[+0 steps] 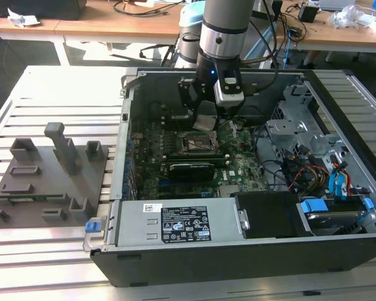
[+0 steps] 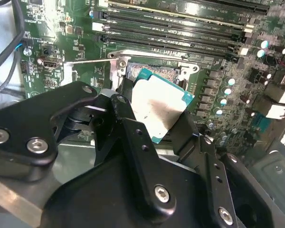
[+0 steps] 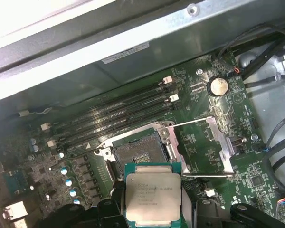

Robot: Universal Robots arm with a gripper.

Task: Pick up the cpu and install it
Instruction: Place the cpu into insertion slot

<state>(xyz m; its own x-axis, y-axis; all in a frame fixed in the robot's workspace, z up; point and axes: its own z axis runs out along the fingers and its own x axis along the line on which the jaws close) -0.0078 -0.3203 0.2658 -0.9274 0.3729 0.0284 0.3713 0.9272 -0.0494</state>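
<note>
Silvery cpu [image 3: 153, 197] pinched edgewise by gripper [image 2: 154, 114], near bare socket [image 3: 138, 151], frame [image 3: 223, 142] swung aside.

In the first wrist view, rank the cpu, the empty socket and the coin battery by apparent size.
cpu: largest, but nearest the camera
socket: partly covered by it, so unsure
coin battery: clearly smallest

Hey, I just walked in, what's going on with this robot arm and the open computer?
The robot arm is reaching into the open computer case, and its tool is gripping the cpu by its edges. It holds the cpu just over the motherboard, close to the empty socket, whose metal frame is flipped open. The cpu is not yet seated; in the second wrist view it looks tilted relative to the socket.
</note>
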